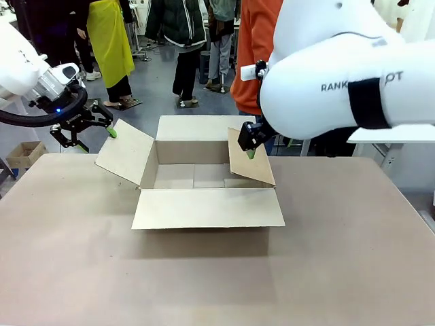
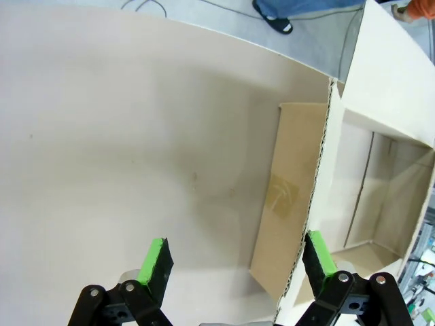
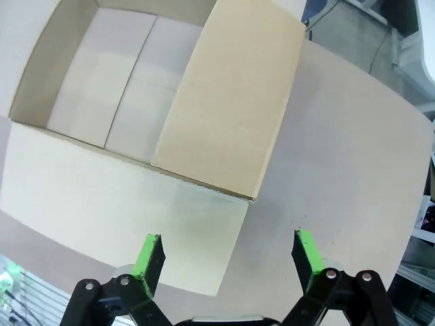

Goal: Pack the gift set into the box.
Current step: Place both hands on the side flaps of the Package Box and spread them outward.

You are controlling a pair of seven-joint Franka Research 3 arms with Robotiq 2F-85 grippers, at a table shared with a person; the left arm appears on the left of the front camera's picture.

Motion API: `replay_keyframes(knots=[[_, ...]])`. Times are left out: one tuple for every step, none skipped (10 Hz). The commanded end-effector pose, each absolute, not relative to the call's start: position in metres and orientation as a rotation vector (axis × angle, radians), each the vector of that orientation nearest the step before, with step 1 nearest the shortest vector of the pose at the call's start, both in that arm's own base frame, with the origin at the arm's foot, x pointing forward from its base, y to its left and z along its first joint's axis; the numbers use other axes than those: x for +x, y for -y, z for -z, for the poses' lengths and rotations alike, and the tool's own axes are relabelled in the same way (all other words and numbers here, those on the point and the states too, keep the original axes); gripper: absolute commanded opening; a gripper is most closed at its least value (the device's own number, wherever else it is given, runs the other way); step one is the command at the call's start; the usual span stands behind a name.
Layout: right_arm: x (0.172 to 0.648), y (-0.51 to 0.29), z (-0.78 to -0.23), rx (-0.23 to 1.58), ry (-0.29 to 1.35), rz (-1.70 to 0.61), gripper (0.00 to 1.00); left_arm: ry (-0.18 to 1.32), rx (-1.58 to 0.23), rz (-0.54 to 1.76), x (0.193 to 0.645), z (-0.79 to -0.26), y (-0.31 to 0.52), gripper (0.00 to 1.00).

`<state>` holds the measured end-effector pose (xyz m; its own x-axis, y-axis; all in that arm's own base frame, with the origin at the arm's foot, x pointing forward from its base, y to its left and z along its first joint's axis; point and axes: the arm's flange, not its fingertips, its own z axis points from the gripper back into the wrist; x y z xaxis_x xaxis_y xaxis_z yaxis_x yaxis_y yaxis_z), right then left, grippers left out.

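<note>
The box [image 1: 204,178], a brown cardboard carton, stands open in the middle of the table with nothing inside. Its near flap sticks out above the table, and its left flap [image 1: 124,152] slants outward. Its right flap [image 1: 250,163] leans in over the opening. My left gripper [image 1: 95,136] hovers open just left of the left flap. In the left wrist view that flap's edge [image 2: 307,217] runs up close to the right fingertip of the gripper [image 2: 238,261]. My right gripper [image 1: 249,148] is open at the right flap's top edge. In the right wrist view the gripper [image 3: 228,258] looks down on the right flap [image 3: 231,102]. The gift set is out of view.
A person in an orange top [image 1: 250,54] stands behind the box at the far side. More people stand farther back. A small carton [image 1: 24,153] sits on the floor at far left. The tan table [image 1: 204,278] stretches bare toward me.
</note>
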<state>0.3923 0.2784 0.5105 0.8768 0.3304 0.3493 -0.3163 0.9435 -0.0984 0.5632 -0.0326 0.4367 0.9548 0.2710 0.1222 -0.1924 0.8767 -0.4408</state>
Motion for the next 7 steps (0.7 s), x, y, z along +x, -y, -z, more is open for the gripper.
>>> replay_keyframes(knots=[[0.443,-0.317,-0.518,-0.088,0.316,-0.287,1.0,0.189,-0.421,-0.257,0.561,-0.438,0.033,1.0],[0.474,-0.348,-0.514,-0.135,0.293,-0.28,1.0,0.189,-0.421,-0.257,0.561,-0.438,0.033,1.0],[0.499,-0.375,-0.509,-0.184,0.235,-0.262,1.0,0.189,-0.421,-0.257,0.561,-0.438,0.033,1.0],[0.519,-0.398,-0.504,-0.224,0.183,-0.201,1.0,0.189,-0.421,-0.257,0.561,-0.438,0.033,1.0],[0.534,-0.419,-0.497,-0.268,0.128,-0.198,1.0,0.189,-0.421,-0.257,0.561,-0.438,0.033,1.0],[0.545,-0.433,-0.487,-0.324,0.112,-0.144,1.0,0.189,-0.421,-0.257,0.561,-0.438,0.033,1.0],[0.554,-0.44,-0.471,-0.374,0.114,-0.074,1.0,0.189,-0.421,-0.257,0.561,-0.438,0.033,1.0]])
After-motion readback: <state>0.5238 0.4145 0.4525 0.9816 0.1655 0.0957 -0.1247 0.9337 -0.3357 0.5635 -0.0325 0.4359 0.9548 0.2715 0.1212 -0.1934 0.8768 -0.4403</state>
